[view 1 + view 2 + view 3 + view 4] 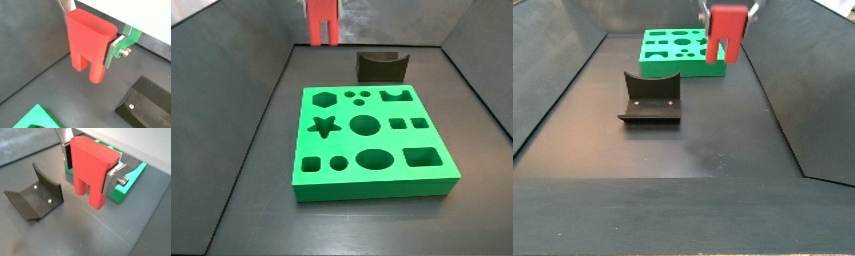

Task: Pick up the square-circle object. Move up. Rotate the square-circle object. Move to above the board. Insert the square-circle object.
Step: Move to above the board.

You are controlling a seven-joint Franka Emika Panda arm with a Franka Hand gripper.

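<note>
My gripper (90,169) is shut on the square-circle object (89,175), a red block with two short legs pointing down. Silver fingers (114,176) press its two sides in both wrist views, where the gripper (91,36) holds the block (87,47) clear of the dark floor. In a side view the red block (323,22) hangs at the far end, beyond the board (372,185), a green slab with shaped cut-outs. In the opposite side view the block (724,35) shows in front of the board's (663,60) right edge.
The fixture (381,66), a dark bracket, stands on the floor past the board's far end and also shows nearer the camera as the fixture (651,100). Sloping dark tray walls (553,90) close in both long sides.
</note>
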